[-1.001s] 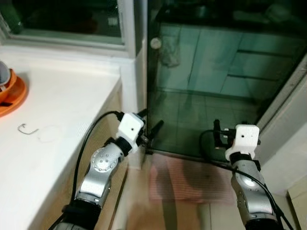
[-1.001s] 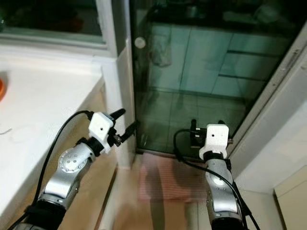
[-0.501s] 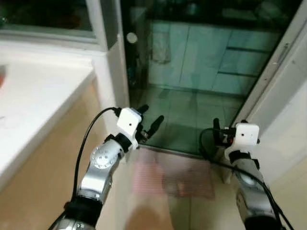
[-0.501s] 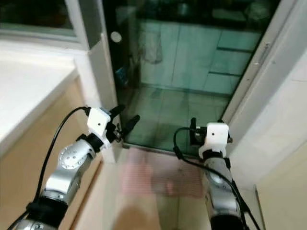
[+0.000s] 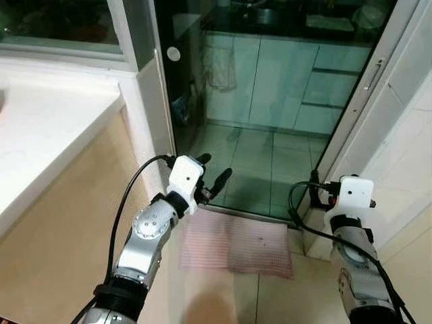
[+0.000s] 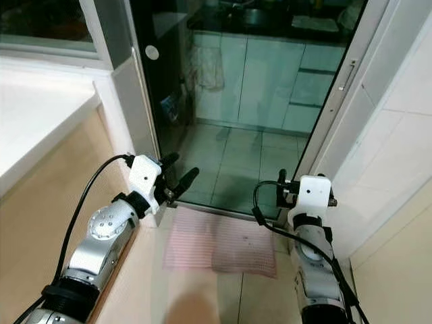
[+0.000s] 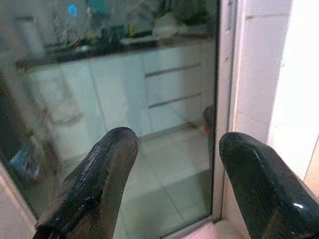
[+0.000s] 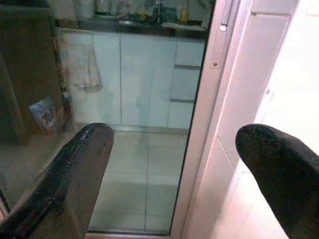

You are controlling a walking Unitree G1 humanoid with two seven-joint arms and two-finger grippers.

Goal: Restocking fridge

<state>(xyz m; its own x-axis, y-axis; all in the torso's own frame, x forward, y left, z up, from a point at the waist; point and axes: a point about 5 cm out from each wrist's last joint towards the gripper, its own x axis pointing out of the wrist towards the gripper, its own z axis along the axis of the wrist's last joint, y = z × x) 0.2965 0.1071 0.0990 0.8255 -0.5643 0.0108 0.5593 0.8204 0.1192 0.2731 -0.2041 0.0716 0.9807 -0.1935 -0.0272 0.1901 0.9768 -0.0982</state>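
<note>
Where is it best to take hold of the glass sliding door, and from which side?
Grip the long vertical handle on the glass door's white frame. Come from the front with the right hand, open and nearest: the narrow pull is upright, set into the frame.

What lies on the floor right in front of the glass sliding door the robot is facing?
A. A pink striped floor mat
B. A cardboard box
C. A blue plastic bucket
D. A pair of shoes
A: a pink striped floor mat lies flat on the floor at the foot of the glass sliding door, between the robot's left hand and right hand.
</note>
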